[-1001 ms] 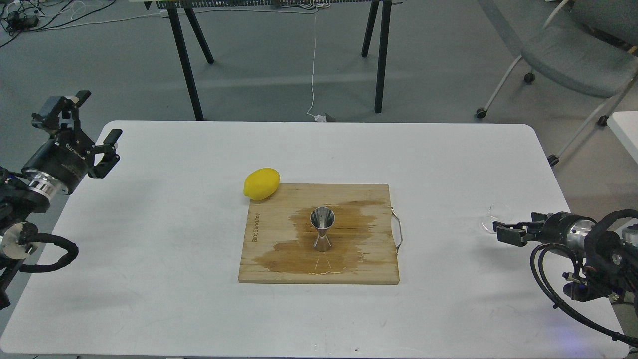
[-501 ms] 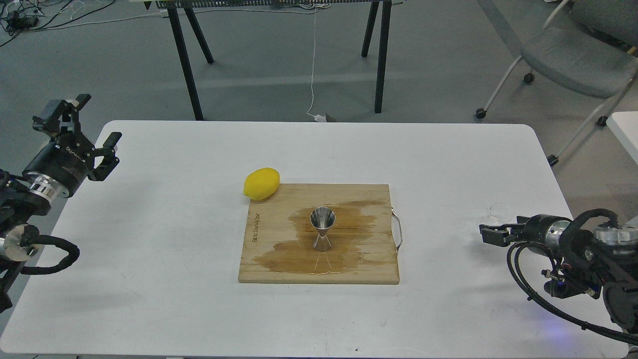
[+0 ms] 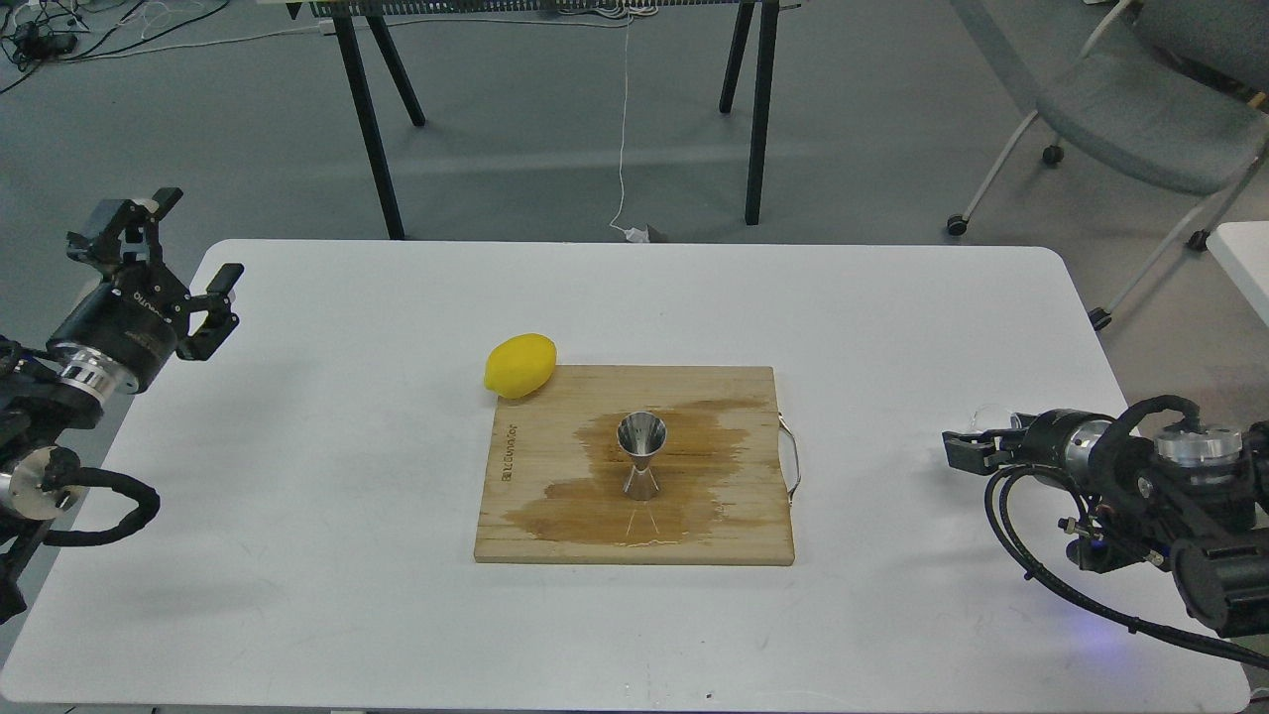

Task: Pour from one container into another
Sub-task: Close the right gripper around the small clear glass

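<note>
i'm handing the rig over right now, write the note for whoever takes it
Left pincer: open, holding nothing, raised off the table's left edge.
Right pincer: low over the right side of the table, at the glass cup; its fingers cannot be told apart and the cup is mostly hidden, so a grip is not confirmed.
Jigger: upright, mid cutting board, in a dark wet-looking stain. Lemon at the board's far-left corner.
Done: right arm has reached the cup.
Left: secure the cup, carry it over, pour into the jigger.
</note>
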Tool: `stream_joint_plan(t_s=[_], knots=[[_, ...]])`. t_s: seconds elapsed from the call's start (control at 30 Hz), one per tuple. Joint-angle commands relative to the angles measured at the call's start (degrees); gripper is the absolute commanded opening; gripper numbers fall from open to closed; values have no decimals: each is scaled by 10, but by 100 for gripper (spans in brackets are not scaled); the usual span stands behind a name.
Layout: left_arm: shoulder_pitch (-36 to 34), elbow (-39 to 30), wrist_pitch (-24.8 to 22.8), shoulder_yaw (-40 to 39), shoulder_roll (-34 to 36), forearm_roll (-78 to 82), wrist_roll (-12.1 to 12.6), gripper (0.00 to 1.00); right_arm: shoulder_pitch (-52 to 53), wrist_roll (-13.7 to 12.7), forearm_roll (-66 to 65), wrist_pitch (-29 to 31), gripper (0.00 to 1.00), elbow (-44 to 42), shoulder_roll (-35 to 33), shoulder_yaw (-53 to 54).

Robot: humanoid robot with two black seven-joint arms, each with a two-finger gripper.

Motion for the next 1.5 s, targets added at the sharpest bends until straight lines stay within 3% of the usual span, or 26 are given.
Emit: stream_joint_plan(t_s=[0.0,0.73,1.03,1.47], knots=[[0,3,0,0,0,0,0,99,0,0,-11,0,76,-5,3,-1],[3,13,0,0,0,0,0,99,0,0,-21,0,61,-6,9,0],[4,20,0,0,-1,0,0,99,-1,0,-24,0,49,-5,9,-1],[4,21,0,0,-1,0,0,99,-1,1,-31,0,45,-2,9,-1]])
